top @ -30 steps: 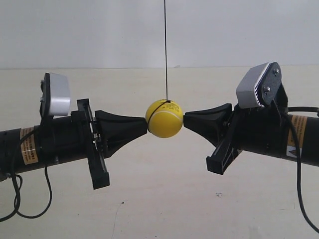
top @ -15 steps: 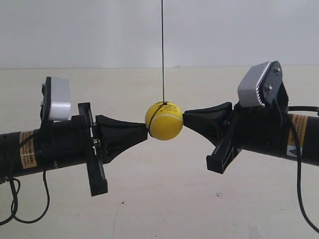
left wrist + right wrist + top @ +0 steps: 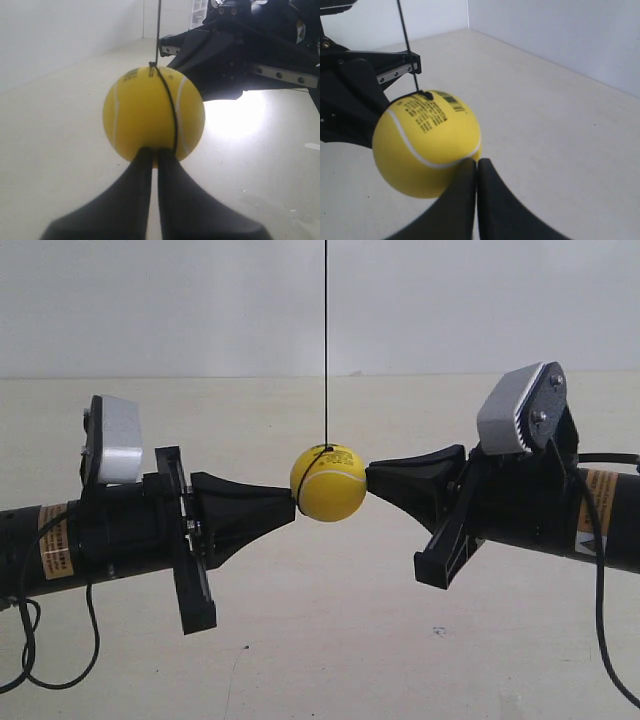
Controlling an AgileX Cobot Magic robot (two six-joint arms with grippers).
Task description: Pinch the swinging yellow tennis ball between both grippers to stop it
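Observation:
The yellow tennis ball [image 3: 328, 483] hangs on a thin black string [image 3: 325, 340], held between two black wedge tips. The gripper of the arm at the exterior view's left [image 3: 293, 503] touches one side of it, and the gripper of the arm at the exterior view's right [image 3: 368, 478] touches the other. In the left wrist view the ball [image 3: 154, 117] rests against my left gripper [image 3: 155, 152], whose jaws are shut together. In the right wrist view the ball [image 3: 426, 142], barcode print on top, sits against my shut right gripper [image 3: 476, 162], slightly off to one side.
A pale tabletop [image 3: 320, 640] lies below, with a plain light wall [image 3: 200, 300] behind. Black cables [image 3: 30, 640] hang from the arm at the exterior view's left, and another cable [image 3: 605, 610] hangs from the arm at the exterior view's right.
The arm at the exterior view's left sank slightly and the string straightened to vertical. Over the last half second the ball and both tips have hardly shifted.

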